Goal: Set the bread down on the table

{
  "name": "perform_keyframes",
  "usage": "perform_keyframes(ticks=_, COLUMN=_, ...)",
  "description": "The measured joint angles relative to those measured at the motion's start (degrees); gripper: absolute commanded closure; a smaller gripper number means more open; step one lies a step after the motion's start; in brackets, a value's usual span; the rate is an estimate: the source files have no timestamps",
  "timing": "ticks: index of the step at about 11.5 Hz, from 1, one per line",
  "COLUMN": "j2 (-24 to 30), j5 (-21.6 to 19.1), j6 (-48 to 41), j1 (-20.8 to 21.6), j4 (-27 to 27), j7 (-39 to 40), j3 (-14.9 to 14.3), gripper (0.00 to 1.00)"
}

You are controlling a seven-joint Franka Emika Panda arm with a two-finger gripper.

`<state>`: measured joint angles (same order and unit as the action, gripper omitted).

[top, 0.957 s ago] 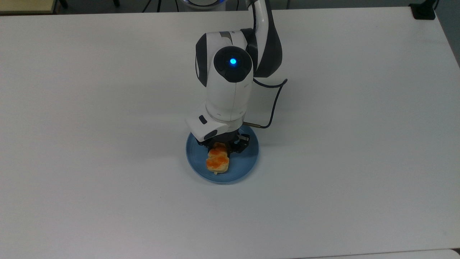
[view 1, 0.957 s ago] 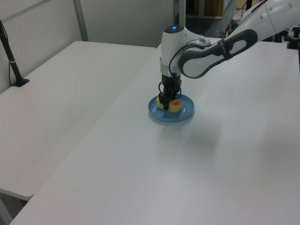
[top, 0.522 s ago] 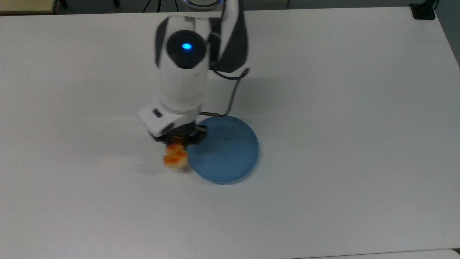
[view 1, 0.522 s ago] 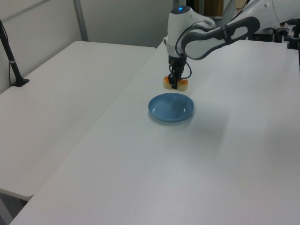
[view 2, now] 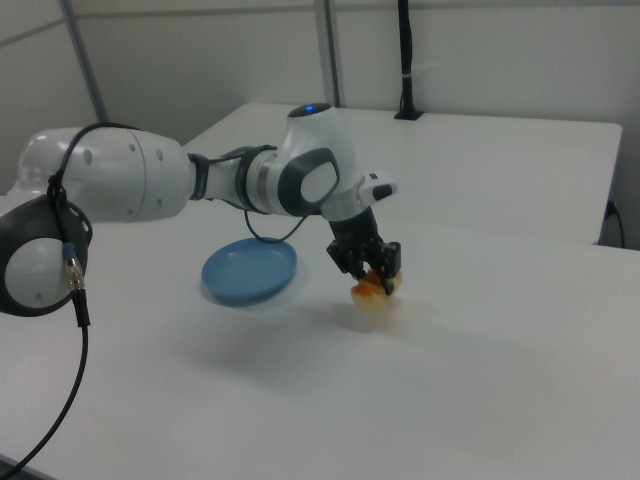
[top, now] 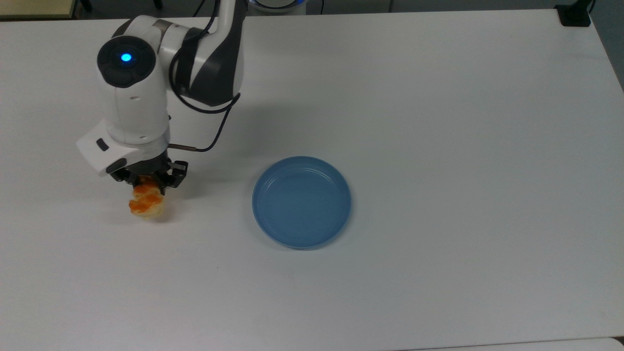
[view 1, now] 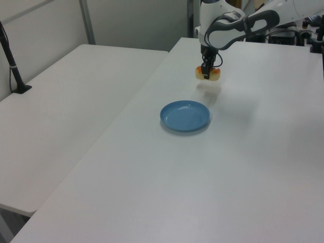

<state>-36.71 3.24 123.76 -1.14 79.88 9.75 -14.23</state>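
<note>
The bread (top: 145,204), a pale-tan roll with orange-glazed bumps, hangs in the air above the white table (top: 438,122) with my gripper (top: 147,184) shut on it. In the top view it is far to the left of the blue plate (top: 301,202). The left view shows the bread (view 1: 208,74) held in the gripper (view 1: 206,72) beyond the plate (view 1: 185,115), its shadow on the table below. In the right view the bread (view 2: 375,286) sits in the gripper (view 2: 368,270) just above the tabletop (view 2: 480,380), to the right of the plate (view 2: 249,271).
The blue plate holds nothing. A second white table (view 1: 66,101) stands on the left view's left, with a black post (view 1: 12,68) on it. A black mount (top: 574,14) sits at the table's far right corner in the top view.
My gripper lifted the bread off the blue plate and carried it well to the top view's left; the plate stayed in place.
</note>
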Motion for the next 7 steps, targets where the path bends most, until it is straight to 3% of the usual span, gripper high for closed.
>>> perform_keyframes(ticks=4, j2=-2.4, j5=0.0, j6=2.6, j1=-0.8, j4=0.0, j7=0.0, j3=0.1, gripper=0.00)
perform_keyframes(ticks=7, j2=-0.1, j5=-0.6, j6=2.2, j1=0.0, j4=-0.5, j7=-0.8, j3=0.1, gripper=0.00)
